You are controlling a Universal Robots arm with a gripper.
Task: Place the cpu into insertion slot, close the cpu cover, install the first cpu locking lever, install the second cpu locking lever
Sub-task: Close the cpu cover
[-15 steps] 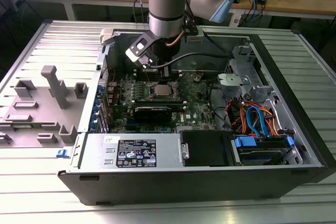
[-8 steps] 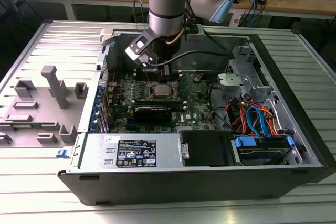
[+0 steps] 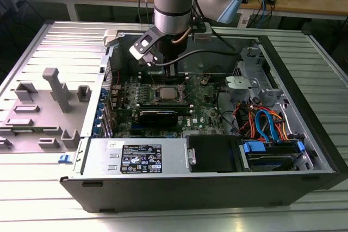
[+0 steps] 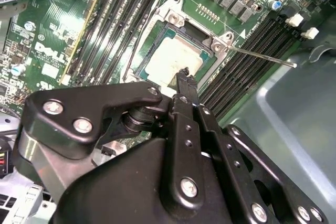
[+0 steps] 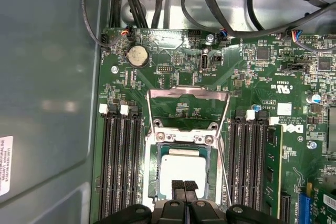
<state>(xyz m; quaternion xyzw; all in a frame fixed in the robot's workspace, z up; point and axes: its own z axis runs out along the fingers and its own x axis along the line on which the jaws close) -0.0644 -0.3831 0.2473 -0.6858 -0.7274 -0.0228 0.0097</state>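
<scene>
The jaws hide one edge of the cpu (their own base is cut off).

We see an electronics lab: opened computer case under the fingers, slatted metal table, cable-strewn workbenches

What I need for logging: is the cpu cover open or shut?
Open: the cpu cover is swung back, leaving the cpu uncovered.

The cpu is dull silver metal; the hand is matt black.
</scene>
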